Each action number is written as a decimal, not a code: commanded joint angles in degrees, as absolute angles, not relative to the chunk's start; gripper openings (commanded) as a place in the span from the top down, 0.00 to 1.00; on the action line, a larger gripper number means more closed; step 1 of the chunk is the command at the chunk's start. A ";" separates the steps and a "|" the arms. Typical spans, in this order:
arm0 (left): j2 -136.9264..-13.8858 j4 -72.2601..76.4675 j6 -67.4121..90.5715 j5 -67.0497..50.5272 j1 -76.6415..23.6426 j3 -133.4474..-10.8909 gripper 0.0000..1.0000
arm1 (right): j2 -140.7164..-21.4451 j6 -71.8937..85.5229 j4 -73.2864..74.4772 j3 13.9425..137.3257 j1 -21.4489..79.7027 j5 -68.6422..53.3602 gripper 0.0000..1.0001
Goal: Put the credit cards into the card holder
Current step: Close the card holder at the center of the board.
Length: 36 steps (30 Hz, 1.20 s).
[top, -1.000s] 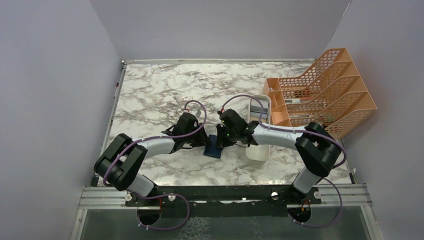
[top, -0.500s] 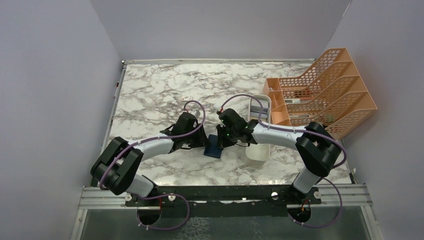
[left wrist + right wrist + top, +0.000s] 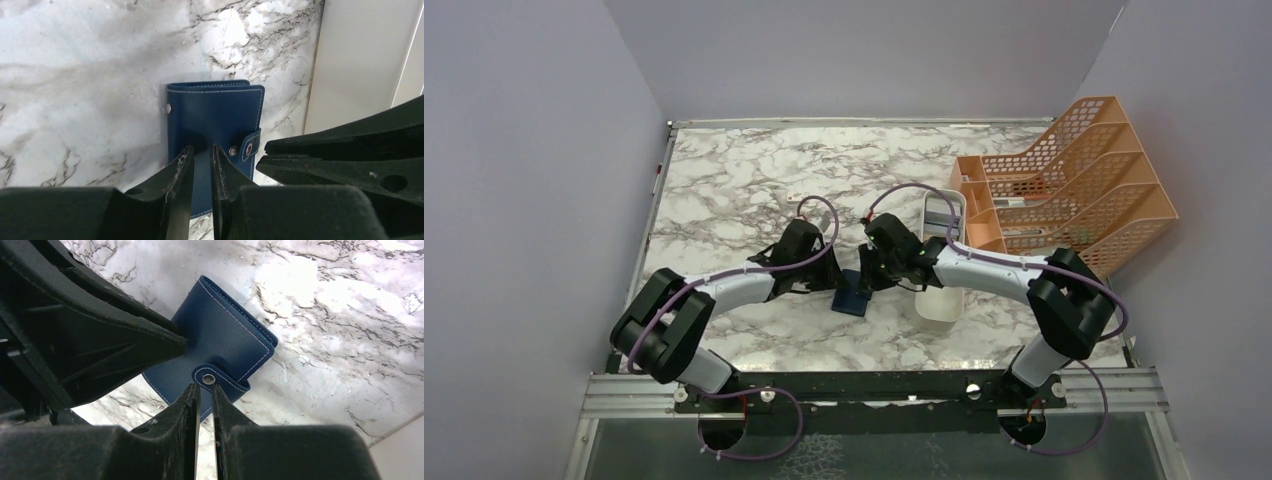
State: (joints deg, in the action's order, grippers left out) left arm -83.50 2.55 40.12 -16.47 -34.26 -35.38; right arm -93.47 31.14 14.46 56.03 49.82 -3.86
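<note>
The navy-blue card holder (image 3: 852,293) lies folded shut on the marble table between my two grippers, its snap tab (image 3: 222,381) undone. My left gripper (image 3: 836,284) rests on the holder's near panel with its jaws almost together; the holder (image 3: 215,115) shows in the thin gap. My right gripper (image 3: 870,279) has its jaws almost together, and its tips (image 3: 205,387) are right at the snap tab of the holder (image 3: 220,340). Nothing sits between either pair of jaws. No credit card shows clearly; something grey lies at the far end of the white tray.
A long white tray (image 3: 941,303) stands just right of the holder, and also shows in the left wrist view (image 3: 350,65). An orange mesh file rack (image 3: 1074,170) stands at the back right. The two grippers are close together over the holder.
The right arm's elbow has shifted slightly right and the left arm has eased a little. Both grippers stay at the card holder, which has not moved.
</note>
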 commanded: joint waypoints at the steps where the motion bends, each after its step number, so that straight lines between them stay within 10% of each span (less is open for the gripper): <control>1: -87.19 6.31 40.13 -18.84 -34.45 -37.42 0.79 | -93.75 29.88 16.27 57.82 49.20 -1.23 0.80; 36: -89.65 5.36 39.44 -13.36 -34.48 -34.54 0.78 | -96.51 31.45 13.17 55.58 48.65 -3.71 0.85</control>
State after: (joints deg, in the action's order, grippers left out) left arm -88.82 8.58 40.47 -18.15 -34.26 -36.56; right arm -96.03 30.61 14.37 56.47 48.77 -3.73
